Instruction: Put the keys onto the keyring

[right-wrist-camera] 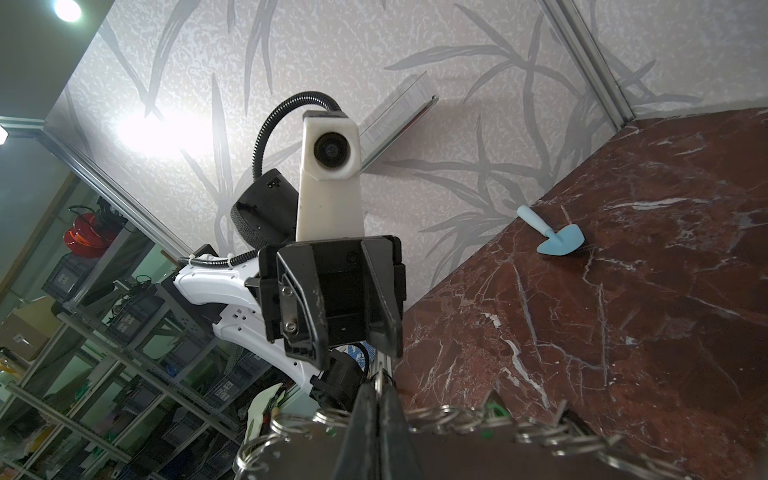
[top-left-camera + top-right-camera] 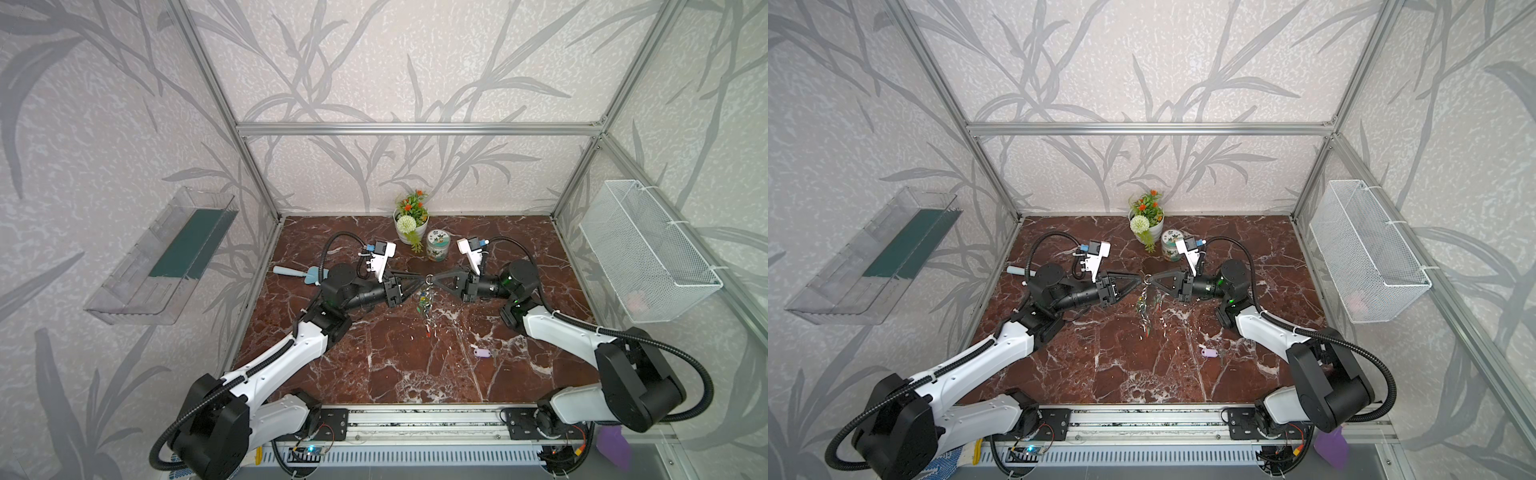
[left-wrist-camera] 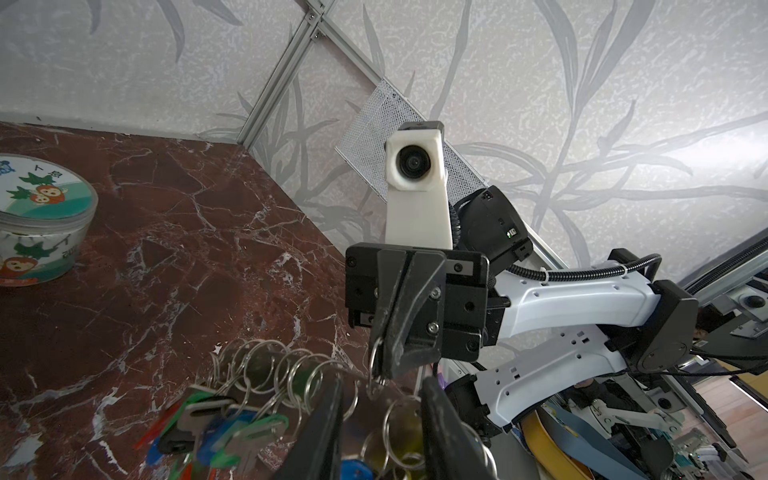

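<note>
The right hand [image 2: 435,279] is pinched shut on the top of the keyring [image 2: 427,299], which hangs over the middle of the surface [image 2: 374,365]. The left hand [image 2: 420,279] meets it tip to tip, its fingers partly apart. The keys [image 2: 482,352], lilac-tagged, lie flat on the surface, nearer and to the right.

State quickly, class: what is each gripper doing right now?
The left gripper is open, at the keyring but gripping nothing.
The right gripper is closed on the keyring.
</note>
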Robot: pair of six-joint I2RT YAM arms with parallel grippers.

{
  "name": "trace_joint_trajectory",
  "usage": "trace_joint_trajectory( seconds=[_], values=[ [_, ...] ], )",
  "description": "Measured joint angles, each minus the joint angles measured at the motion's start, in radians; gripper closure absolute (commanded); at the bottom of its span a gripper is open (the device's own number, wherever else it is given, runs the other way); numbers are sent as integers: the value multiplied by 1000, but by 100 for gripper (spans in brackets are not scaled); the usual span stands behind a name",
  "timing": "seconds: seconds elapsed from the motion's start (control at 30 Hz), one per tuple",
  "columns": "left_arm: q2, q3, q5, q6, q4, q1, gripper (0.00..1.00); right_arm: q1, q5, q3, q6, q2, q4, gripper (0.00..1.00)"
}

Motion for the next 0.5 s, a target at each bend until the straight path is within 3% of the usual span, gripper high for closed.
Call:
trace_joint_trajectory(
  seconds=[0.5],
  values=[
    [29, 0, -10, 0, 19, -26, 81, 0, 1, 0, 11, 0, 3, 100]
  ],
)
